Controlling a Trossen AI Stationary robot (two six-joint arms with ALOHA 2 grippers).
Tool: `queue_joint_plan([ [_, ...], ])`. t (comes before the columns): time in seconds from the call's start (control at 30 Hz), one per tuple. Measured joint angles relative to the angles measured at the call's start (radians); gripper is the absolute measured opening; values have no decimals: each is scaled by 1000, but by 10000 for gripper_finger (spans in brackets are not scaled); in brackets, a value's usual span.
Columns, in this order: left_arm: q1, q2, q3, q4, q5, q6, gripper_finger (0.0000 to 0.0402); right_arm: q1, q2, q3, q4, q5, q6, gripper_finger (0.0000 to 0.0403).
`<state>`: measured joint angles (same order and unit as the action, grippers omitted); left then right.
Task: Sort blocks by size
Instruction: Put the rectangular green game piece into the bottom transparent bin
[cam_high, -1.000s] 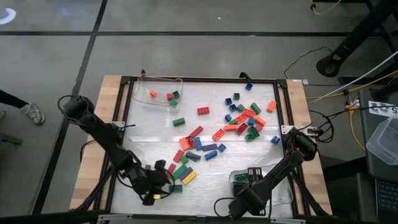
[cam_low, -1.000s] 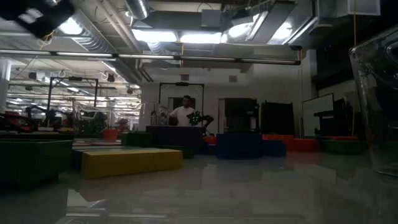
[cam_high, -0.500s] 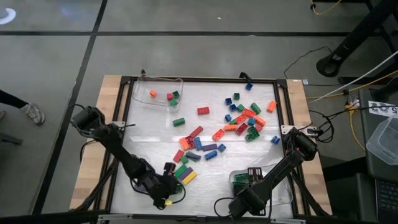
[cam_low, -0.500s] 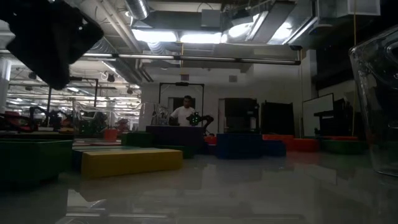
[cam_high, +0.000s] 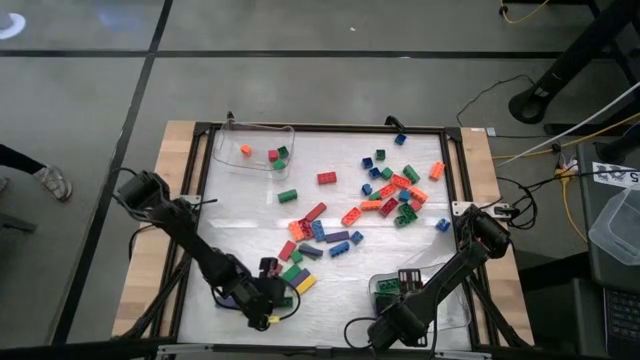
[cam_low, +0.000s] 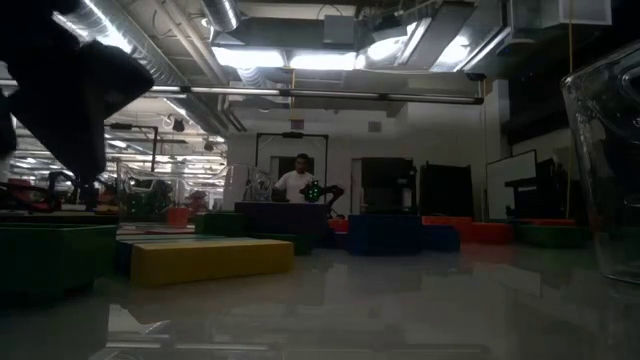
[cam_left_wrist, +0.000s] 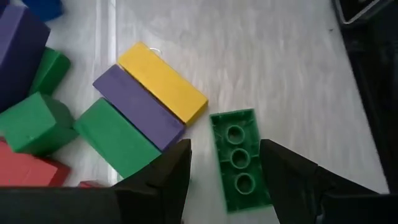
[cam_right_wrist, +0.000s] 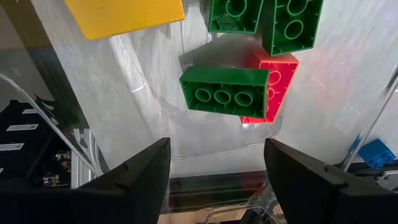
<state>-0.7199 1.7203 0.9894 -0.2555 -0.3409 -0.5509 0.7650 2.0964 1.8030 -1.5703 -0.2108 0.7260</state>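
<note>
Left gripper poised over a long green studded plastic brick

Its spread fingers straddle the brick, lying hollow-side up, a detail only the wrist view shows; the right gripper, also open, hangs above green and red bricks.

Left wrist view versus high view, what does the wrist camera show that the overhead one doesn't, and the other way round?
Only the left wrist view shows the long green block lying with its hollow underside up, between the open fingers of the left claw.

Only the high view shows the far tray, the scattered blocks towards the right, and the right claw over the near tray.

Both show the yellow block lying beside its purple and green neighbours.
</note>
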Motion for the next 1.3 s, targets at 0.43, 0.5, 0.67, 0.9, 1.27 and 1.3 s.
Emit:
queue_joint_plan([
  [0.43, 0, 75, 0, 18, 5, -62, 178, 0, 0, 0, 1, 0, 1, 254],
  [0.5, 0, 79, 1, 16, 8, -62, 178, 0, 0, 0, 1, 0, 1, 254],
  [0.67, 3, 95, 1, 16, 17, -59, 178, 0, 0, 0, 0, 0, 2, 254],
  [0.9, 11, 117, 3, 24, 55, -59, 165, 0, 0, 0, 0, -1, 1, 254],
  [1.27, 35, 122, -4, 173, 68, -35, 70, 1, -1, 105, -1, 65, -27, 254],
  [1.3, 42, 123, -4, 201, 68, -15, 70, 2, -1, 126, -1, 88, -28, 254],
])
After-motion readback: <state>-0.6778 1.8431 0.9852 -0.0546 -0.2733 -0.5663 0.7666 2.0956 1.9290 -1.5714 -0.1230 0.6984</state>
